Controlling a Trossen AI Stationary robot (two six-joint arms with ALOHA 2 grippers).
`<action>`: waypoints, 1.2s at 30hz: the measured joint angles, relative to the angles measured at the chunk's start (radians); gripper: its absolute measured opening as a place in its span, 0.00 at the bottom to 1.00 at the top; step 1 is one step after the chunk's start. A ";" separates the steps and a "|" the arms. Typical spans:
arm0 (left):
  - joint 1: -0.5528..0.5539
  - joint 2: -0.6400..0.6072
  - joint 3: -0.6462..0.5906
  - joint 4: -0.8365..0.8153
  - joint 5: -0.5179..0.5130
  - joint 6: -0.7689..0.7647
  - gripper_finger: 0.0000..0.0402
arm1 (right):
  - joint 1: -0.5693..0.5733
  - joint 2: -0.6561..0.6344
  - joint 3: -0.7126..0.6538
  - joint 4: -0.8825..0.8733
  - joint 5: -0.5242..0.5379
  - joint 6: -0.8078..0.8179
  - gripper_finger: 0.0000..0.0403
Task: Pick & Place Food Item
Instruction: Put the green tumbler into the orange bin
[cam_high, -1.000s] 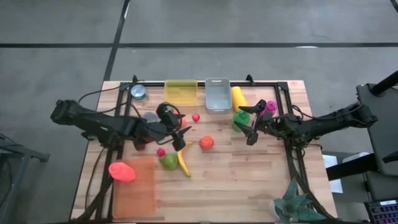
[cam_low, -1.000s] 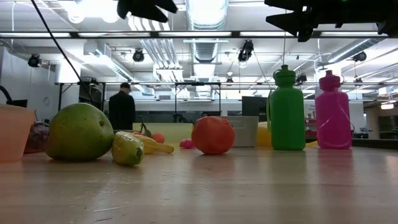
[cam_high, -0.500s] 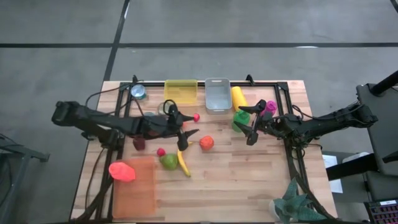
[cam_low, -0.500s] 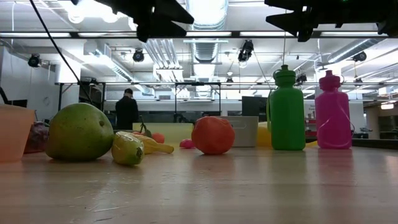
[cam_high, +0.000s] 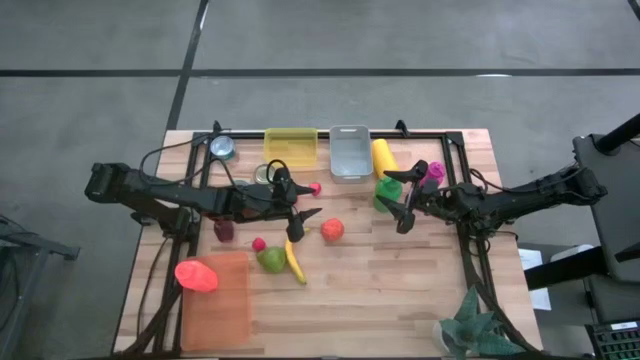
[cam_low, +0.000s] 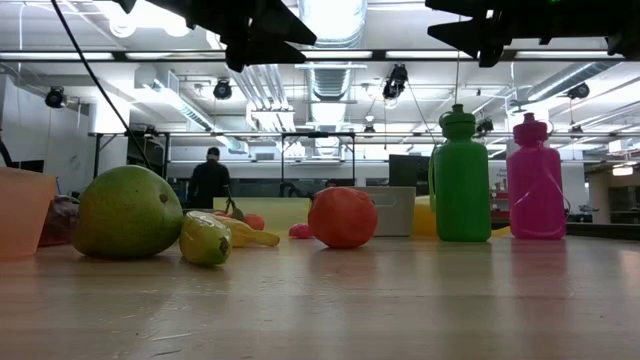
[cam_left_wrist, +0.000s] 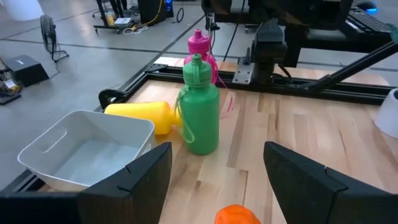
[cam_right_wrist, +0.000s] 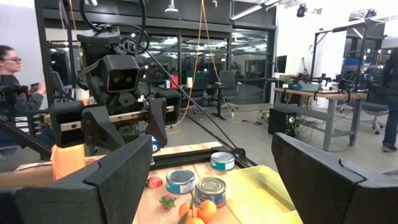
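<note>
My left hand (cam_high: 303, 222) hangs above the table (cam_high: 400, 290) with its fingers apart and nothing between them, just beside the orange fruit (cam_high: 332, 230) — the landmark for what follows. From the left wrist, that fruit shows at the near edge, between the two dark fingers (cam_left_wrist: 311, 177).

To the front left of the orange fruit lie a yellow banana (cam_high: 295, 262), a green pear (cam_high: 271, 260) touching the banana, and a small red item (cam_high: 259, 244) just beside the pear. A second small red piece (cam_high: 315, 188) lies near the fruit, toward the table's back edge.

My right hand (cam_high: 404, 209) waits on the other side of the orange fruit, raised, fingers spread wide and empty. Beside it stand a green bottle (cam_high: 387, 191) and a pink bottle (cam_high: 433, 173), both upright.

Behind the orange fruit, along the back edge, sit a clear grey bin (cam_high: 349, 153), a yellow bin (cam_high: 290, 146) and a yellow cylinder (cam_high: 384, 158) lying on its side. Well apart from the fruit, at the front left, an orange tray (cam_high: 215, 305) carries a red-pink item (cam_high: 196, 275) on its corner.

Low across the table — a person (cam_low: 209, 180) stands in the room behind.
</note>
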 joint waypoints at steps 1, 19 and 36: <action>0.000 0.000 0.000 0.000 0.000 0.000 0.64 | 0.000 0.000 0.000 0.000 0.000 0.000 0.81; 0.000 0.000 -0.001 -0.001 0.000 -0.001 0.64 | 0.000 0.000 0.000 0.000 0.000 -0.001 0.81; 0.000 0.000 -0.001 -0.004 0.000 -0.002 0.64 | 0.000 -0.030 0.047 -0.028 0.010 0.015 0.81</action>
